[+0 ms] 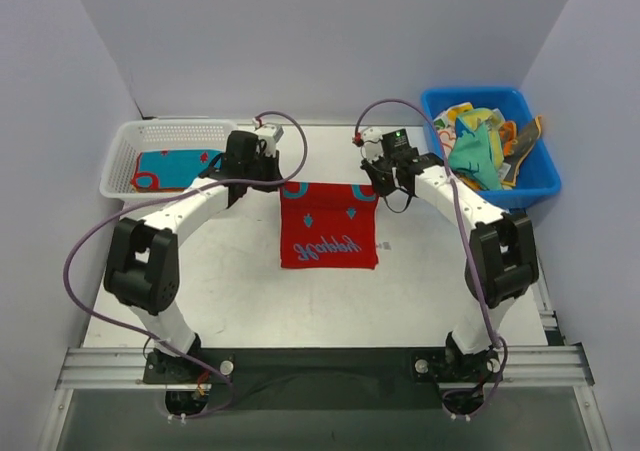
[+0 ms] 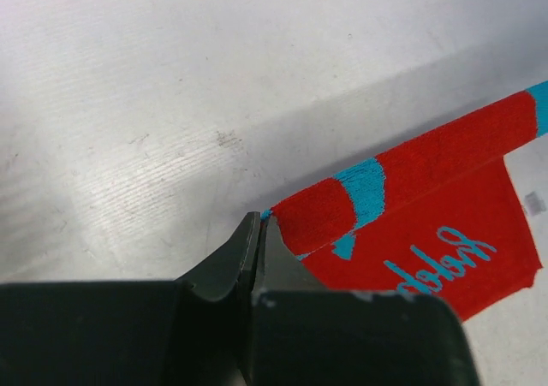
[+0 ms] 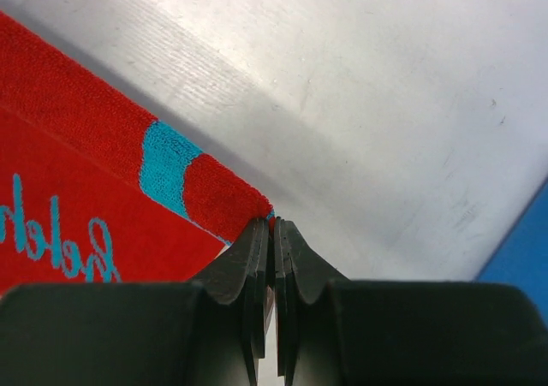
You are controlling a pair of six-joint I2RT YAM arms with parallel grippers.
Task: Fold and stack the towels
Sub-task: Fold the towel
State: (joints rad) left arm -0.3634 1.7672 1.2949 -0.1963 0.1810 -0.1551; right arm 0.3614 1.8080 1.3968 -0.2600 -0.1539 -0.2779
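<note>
A: Red towel (image 1: 328,229): where is it seen?
B: Mid-desk, between the two arms, with the teal script facing up. The near edge is laid flat on the desk (image 1: 220,301). The far edge is held at both corners.
A: Hands?
B: The left hand (image 2: 259,222) is clenched on the far-left corner, fingers pressed together, cloth pinched right at the tips. The right hand (image 3: 272,223) is clenched the same way on the far-right corner. A strip with teal bands along that edge is seen creased against the rest of the cloth. A shadow is cast on the desk behind it, so that edge looks raised.
A: Further back?
B: A basket (image 1: 170,131) is set at far left, with a teal towel (image 1: 175,169) laid flat in it. A bin (image 1: 530,189) is set at far right, with loose towels (image 1: 480,143) heaped inside.
</note>
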